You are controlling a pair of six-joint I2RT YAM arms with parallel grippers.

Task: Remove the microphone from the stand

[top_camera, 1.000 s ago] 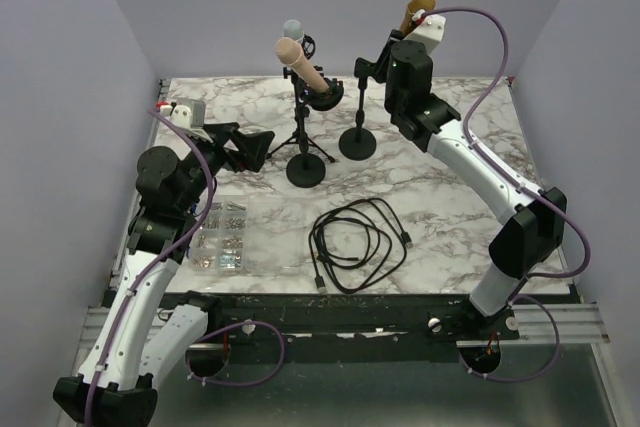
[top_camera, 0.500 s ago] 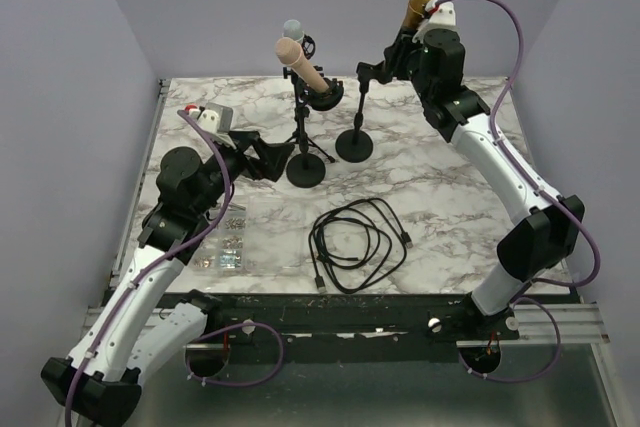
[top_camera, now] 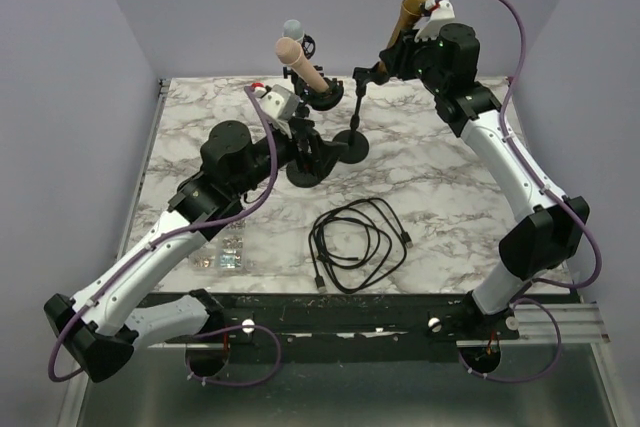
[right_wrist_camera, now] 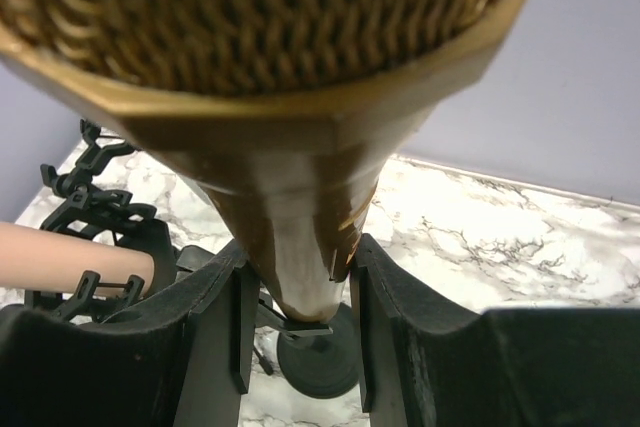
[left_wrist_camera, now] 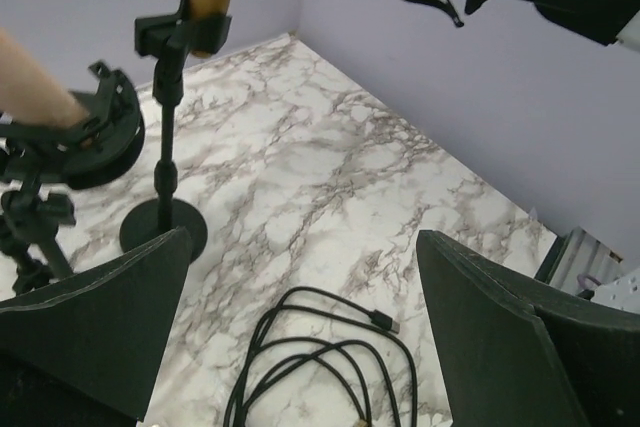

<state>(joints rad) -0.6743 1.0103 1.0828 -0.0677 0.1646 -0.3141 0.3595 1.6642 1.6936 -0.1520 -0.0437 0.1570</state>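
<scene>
Right wrist: gold microphone (right_wrist_camera: 290,187) inside right gripper (right_wrist_camera: 300,335)

microphone (right_wrist_camera: 290,97): gold metal mesh grille | stand (left_wrist_camera: 166,152): matt black | table (top_camera: 450,177): smooth, marbled

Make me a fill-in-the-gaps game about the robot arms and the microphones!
The right gripper is shut on the gold mesh-headed microphone, whose lower end sits in the clip of the slim black ____.
The left gripper is wide ____ and holds nothing.
The coiled cable on the white marble-patterned table is coloured ____.
Missing words: stand, open, black.
</scene>
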